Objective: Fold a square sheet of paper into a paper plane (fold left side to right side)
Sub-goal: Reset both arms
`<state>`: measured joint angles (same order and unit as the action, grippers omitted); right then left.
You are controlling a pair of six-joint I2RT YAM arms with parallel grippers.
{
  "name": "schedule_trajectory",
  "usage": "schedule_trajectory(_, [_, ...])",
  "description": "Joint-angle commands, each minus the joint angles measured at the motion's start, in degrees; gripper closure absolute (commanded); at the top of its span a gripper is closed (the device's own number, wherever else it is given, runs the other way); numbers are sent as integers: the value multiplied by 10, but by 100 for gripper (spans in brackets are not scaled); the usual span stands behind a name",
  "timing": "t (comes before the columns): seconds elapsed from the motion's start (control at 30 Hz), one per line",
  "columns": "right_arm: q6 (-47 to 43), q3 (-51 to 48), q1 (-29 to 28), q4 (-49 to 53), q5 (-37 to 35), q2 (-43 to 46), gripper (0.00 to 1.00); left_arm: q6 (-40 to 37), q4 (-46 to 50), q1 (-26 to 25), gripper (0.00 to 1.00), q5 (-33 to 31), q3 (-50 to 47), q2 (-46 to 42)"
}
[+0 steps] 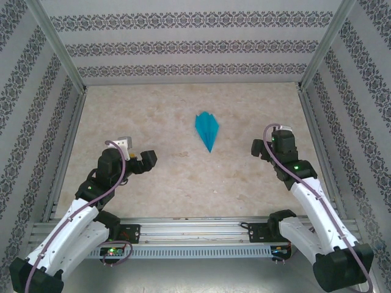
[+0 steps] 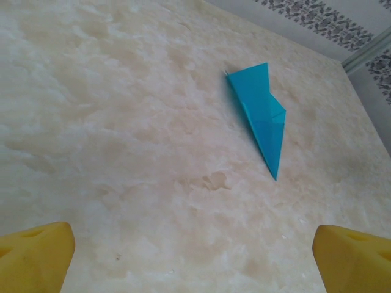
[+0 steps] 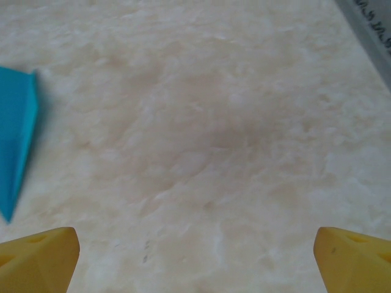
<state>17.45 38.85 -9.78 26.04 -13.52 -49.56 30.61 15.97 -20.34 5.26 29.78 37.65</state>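
Looking past blunt yellow fingertips (image 2: pixel 36 256), matte and wedge-shaped, sitting at both bottom corners of the left wrist view. Taking in the table (image 1: pixel 183 183) first: broad, pale beige, mottled like marble, smooth and flat, fenced by walls (image 1: pixel 183 49) papered in grey floral bands. Noting left arm (image 1: pixel 67 226) and right arm (image 1: pixel 321 207), white-shelled with black joints and purple cabling, rising from a ribbed aluminium rail (image 1: pixel 195 227). Finding left gripper (image 2: pixel 195 262) spread wide, clamping nothing, hovering over bare table. Finding right gripper (image 3: pixel 195 262) likewise gaping, yellow tips far apart, gripping nothing. Spotting paper plane (image 1: pixel 208 130) lying mid-table, between and beyond both grippers, well apart from each: thin teal-blue paper, narrow dart, sharp creases, point aiming toward the arms, wider tail toward the back wall, layers not lying fully flat.
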Motion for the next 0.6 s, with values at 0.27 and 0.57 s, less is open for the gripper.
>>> schedule_trajectory(0.27, [-122,-162,90,-470,58,-131,1,-130,-80,86,0,-145,-26,63])
schedule_trajectory(0.57, [-151,-172,100,-685,123,-275,2,-194,-258,152,0,-135,-63,163])
